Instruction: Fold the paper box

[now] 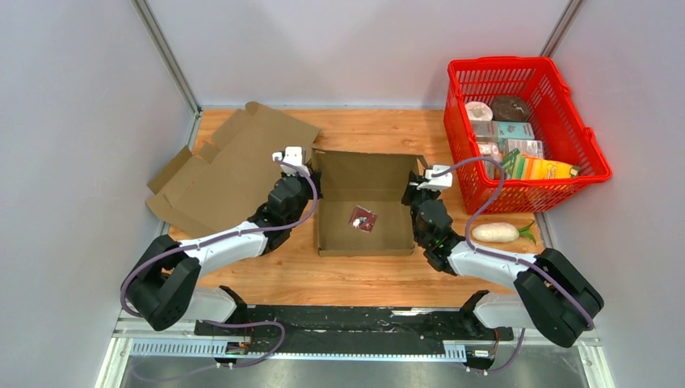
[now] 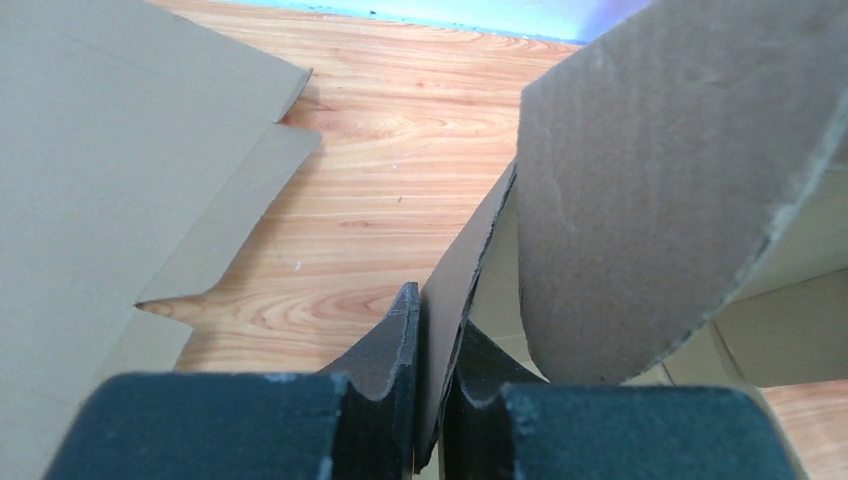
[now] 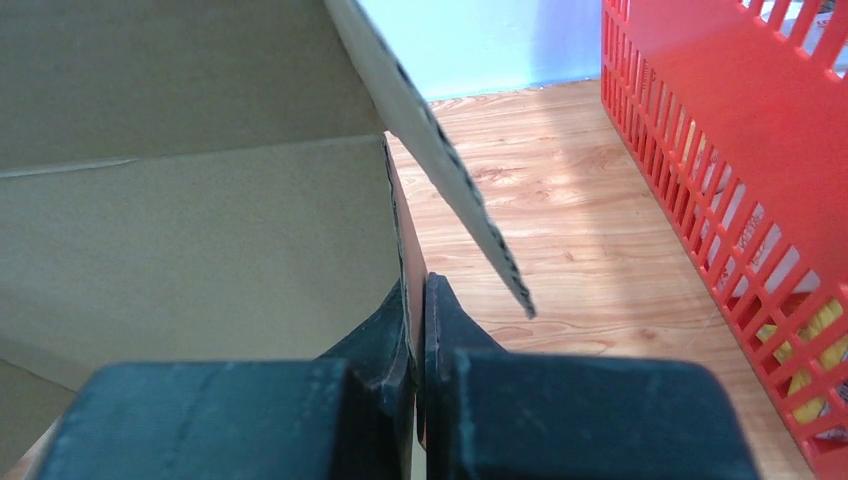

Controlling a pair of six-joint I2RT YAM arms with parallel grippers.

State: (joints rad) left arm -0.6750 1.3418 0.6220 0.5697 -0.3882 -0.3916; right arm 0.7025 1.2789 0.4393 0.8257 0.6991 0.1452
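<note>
Paper box [image 1: 365,202] sat open-topped at the middle of the table [image 1: 355,279]. It was a shallow brown tray whose two side walls ran from near to far, and a small dark red packet [image 1: 363,218] lay on its floor. Each side wall was pinched close to its far corner. The left end effector [image 2: 432,322] had its fingers narrowed onto the thin edge of the left wall, and the right end effector [image 3: 417,300] was clamped almost flat on the right wall. The box therefore lay between the two, inward of each, with neither arm clearly nearer. The coming fold looked likely to depend on both walls being moved together. A loose flap [image 2: 650,180] of the box stood just right of the left fingers. A flat cardboard sheet [image 1: 226,166] lay just beside the box on its left. A red basket [image 1: 557,194] of groceries stood to the right, and a white radish [image 1: 494,233] lay near the right arm.
</note>
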